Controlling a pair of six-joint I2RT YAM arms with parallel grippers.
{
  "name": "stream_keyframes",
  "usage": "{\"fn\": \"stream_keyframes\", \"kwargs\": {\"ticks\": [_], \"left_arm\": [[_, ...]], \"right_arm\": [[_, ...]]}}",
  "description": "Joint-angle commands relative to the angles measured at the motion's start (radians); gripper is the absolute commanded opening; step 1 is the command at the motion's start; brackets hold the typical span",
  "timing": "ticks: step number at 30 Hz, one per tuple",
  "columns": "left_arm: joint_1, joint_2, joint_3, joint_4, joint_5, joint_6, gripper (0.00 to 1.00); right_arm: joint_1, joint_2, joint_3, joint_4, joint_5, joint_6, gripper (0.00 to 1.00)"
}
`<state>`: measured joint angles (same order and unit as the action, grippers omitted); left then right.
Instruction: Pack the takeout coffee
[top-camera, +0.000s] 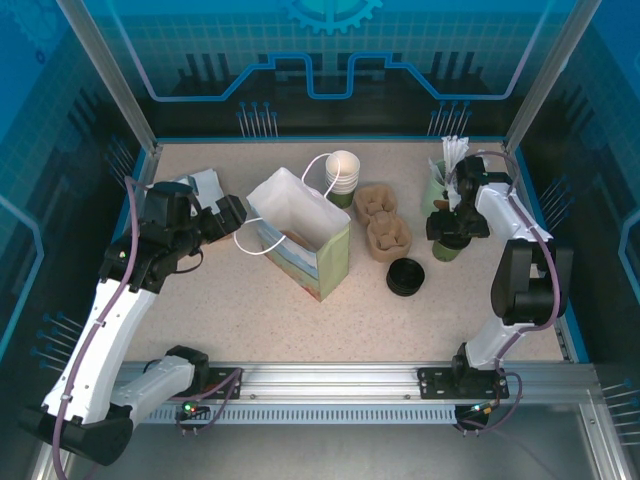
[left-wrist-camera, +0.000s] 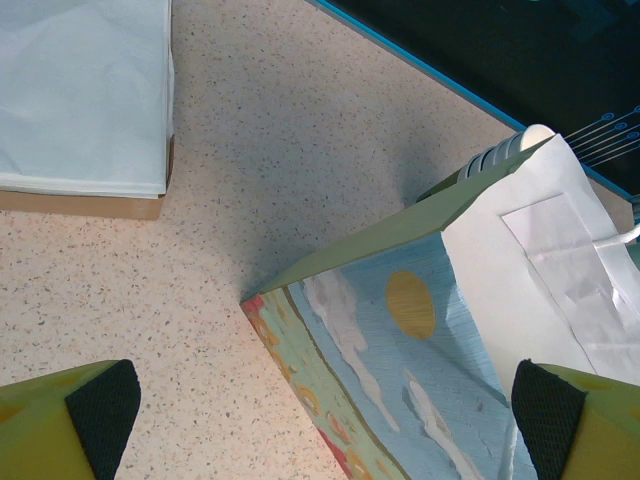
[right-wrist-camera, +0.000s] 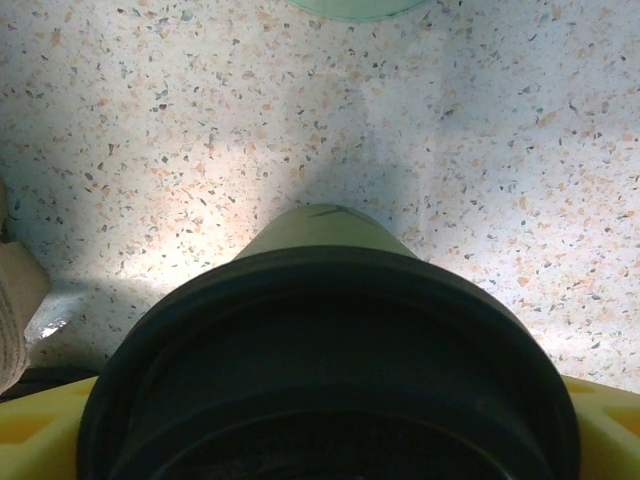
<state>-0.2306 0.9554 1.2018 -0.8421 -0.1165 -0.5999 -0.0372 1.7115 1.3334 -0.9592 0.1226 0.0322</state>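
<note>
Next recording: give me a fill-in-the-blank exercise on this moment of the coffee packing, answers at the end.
The paper bag stands with its mouth ___.
The green cup between the right tool's fingers wears a ___ lid.
The wells of the brown cup carrier are ___.
The left tool, jaws wide apart, is beside the paper ___.
Missing words: open; black; empty; bag.

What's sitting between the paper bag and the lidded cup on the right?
A cardboard cup carrier lies between the paper bag and the lidded cup, with a black lid close by, seen in the top view.
</note>
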Motion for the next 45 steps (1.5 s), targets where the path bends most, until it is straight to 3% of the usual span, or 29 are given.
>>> {"fn": "stream_keyframes", "kwargs": {"ticks": [1,19,30,38,45], "left_arm": [[0.010,-0.010,0.021,-0.022,-0.021,0.012,0.99],[0.010,0.058,0.032,0.025,0.074,0.036,0.98],[0.010,0.251,0.146,0.048,0.137,0.106,0.97],[0.010,0.408,0.244,0.023,0.187,0.160,0.83],[0.008,0.450,0.244,0.032,0.233,0.156,0.67]], "right_arm": [[0.016,0.002,0.019,-0.037,0.004,-0.004,0.89],[0.033,-0.204,0.097,-0.213,-0.039,0.017,0.90],[0.101,-0.354,0.268,-0.348,-0.168,0.052,0.90],[0.204,-0.387,0.443,-0.428,-0.181,0.082,0.89],[0.344,-0.359,0.604,-0.465,-0.164,0.127,0.89]]}}
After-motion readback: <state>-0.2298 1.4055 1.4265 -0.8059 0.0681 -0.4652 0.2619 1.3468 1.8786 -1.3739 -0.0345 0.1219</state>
